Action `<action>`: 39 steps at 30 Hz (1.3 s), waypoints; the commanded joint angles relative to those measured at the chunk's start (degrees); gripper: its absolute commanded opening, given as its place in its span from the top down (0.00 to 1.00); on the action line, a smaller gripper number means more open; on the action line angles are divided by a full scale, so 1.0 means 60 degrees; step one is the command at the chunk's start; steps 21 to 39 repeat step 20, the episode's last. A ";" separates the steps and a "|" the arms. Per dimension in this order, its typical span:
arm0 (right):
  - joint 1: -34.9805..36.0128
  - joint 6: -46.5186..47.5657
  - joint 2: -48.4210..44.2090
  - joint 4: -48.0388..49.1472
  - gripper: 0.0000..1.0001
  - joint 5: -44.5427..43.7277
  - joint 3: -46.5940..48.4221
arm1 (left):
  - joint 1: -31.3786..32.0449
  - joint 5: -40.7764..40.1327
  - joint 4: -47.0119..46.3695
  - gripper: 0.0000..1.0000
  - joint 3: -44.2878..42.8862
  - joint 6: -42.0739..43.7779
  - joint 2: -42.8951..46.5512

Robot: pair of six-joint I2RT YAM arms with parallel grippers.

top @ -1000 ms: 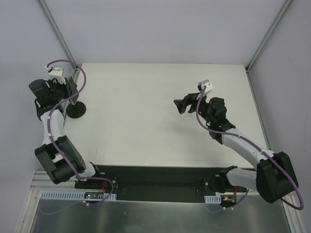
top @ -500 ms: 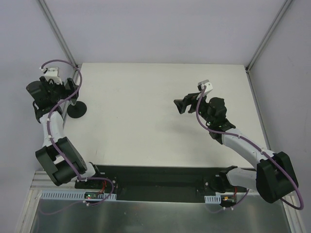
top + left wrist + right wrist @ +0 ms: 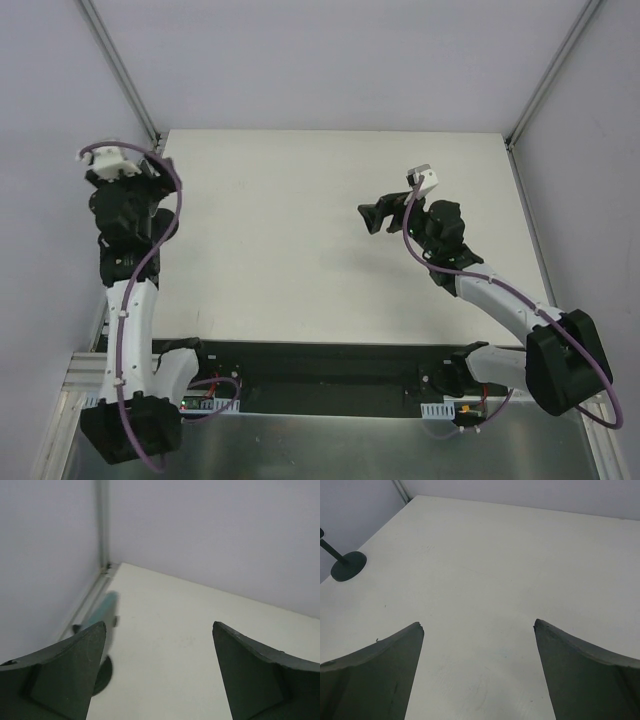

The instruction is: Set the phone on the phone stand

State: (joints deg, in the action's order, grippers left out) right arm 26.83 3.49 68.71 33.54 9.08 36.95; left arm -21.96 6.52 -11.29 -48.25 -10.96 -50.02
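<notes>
L gripper (image 3: pixel 159 626) is gaping wide w/ nothing in it; R gripper (image 3: pixel 479 625) is also standing wide, empty. Phone (image 3: pixel 104 611), blurry, is sitting up on the phone stand (image 3: pixel 103 676) near the table (image 3: pixel 190 630)'s far-left corner.

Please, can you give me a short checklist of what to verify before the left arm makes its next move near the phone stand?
1. Left fingers open, nothing between them: ok.
2. Phone seated on the stand: in the left wrist view a blurred bluish slab sits above the stand's base. Whether it is properly seated: cannot tell.
3. Stand base flat on the table, stem rising from it: ok.
4. Right fingers open and empty: ok.
5. Right arm well away from the stand: ok.
</notes>
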 commanded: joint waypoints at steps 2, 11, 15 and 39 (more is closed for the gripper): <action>-0.0092 -0.0404 0.0179 0.0022 0.05 -0.0736 0.0462 | 0.4223 -0.2054 0.0798 0.13 -0.1156 0.1735 -0.0465; -0.0180 -0.0420 -0.0552 -0.0668 0.00 -0.3518 0.0054 | 0.6617 0.1752 0.0917 0.12 -0.1437 0.2106 -0.3045; -0.0180 -0.0143 -0.0816 0.0033 0.00 -0.3200 -0.0430 | 0.7101 0.2442 0.0095 0.11 -0.0487 0.2514 -0.2462; -0.0150 -0.0200 -0.1078 0.0125 0.03 -0.2657 -0.0563 | 0.7306 0.2852 -0.0052 0.09 -0.0016 0.2414 -0.1626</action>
